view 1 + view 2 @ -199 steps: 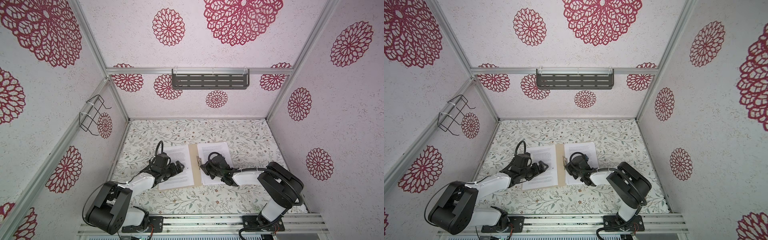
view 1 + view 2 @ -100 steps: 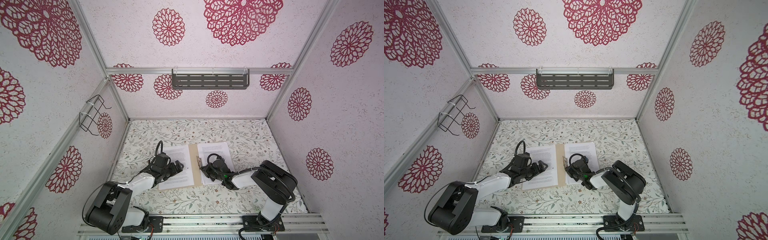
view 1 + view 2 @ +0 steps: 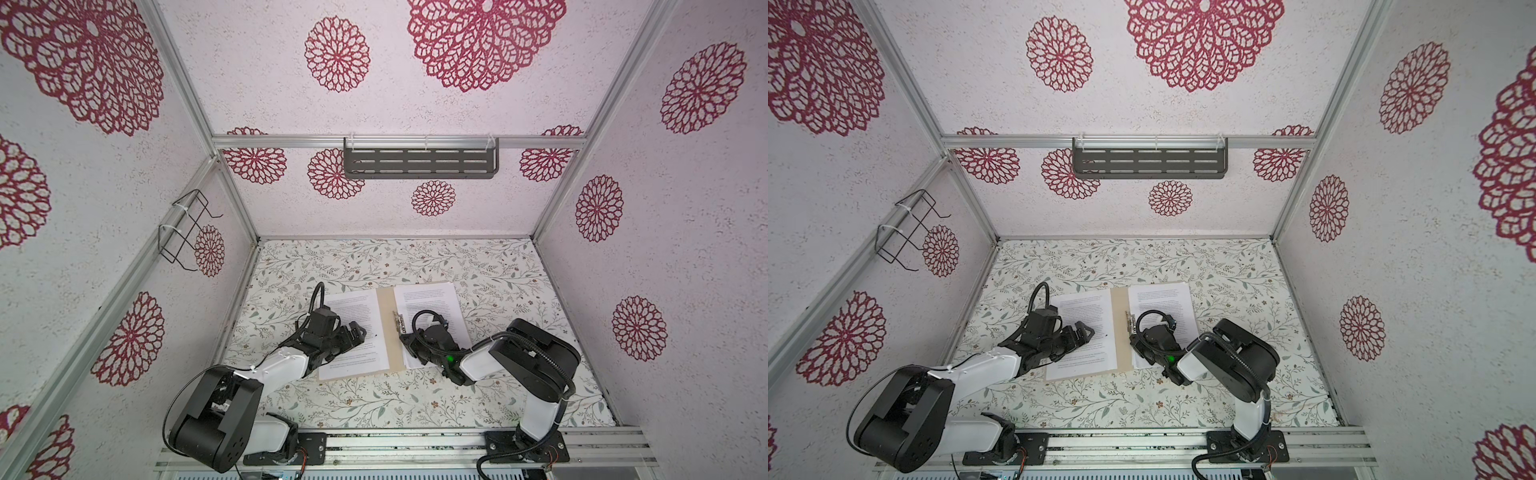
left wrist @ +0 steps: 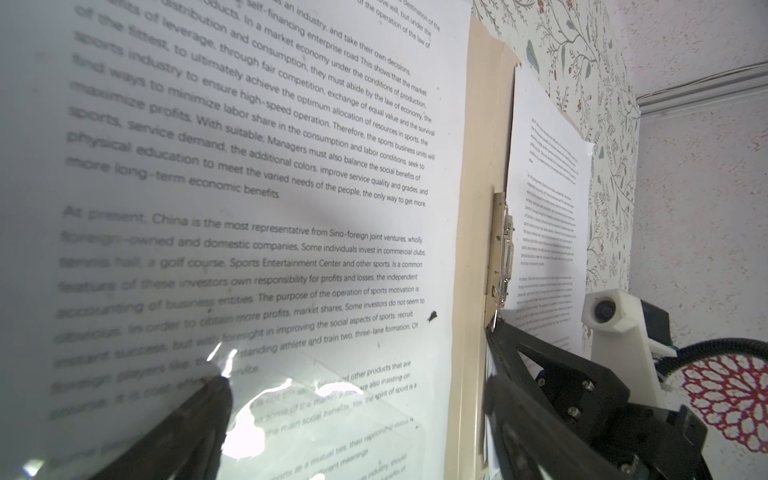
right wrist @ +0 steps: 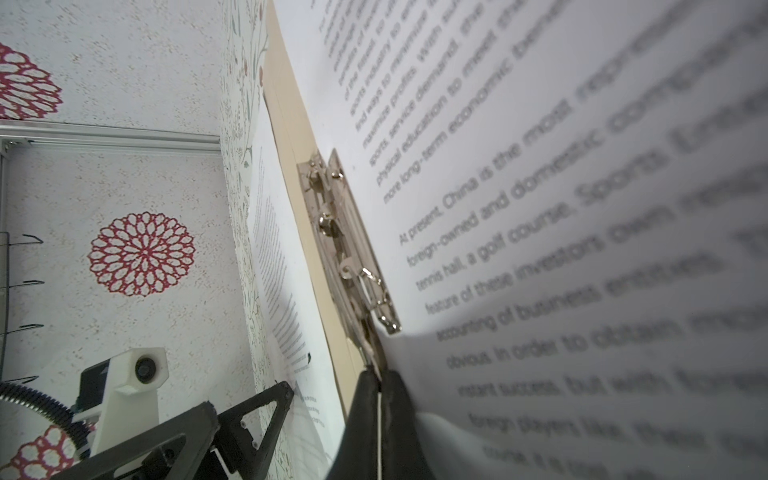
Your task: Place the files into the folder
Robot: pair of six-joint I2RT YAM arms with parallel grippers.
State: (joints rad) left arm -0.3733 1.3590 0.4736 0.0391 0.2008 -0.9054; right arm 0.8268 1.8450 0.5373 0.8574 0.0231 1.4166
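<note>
The folder (image 3: 384, 332) is lying open mid-table (image 3: 415, 399), with the files (image 3: 432, 301) resting on both flaps. You are holding the left gripper (image 3: 353, 338) spread wide over the left sheet. Your right gripper (image 5: 378, 376) is sitting pinched closed at the near end of the metal fastener (image 5: 345, 249). Whether it is pinching anything, I cannot tell.

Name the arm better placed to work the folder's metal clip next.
Right, probably: the right claw, shut, sits at the near end of the metal clip, while the left claw hangs open over the sheet on the folder's other half.
</note>
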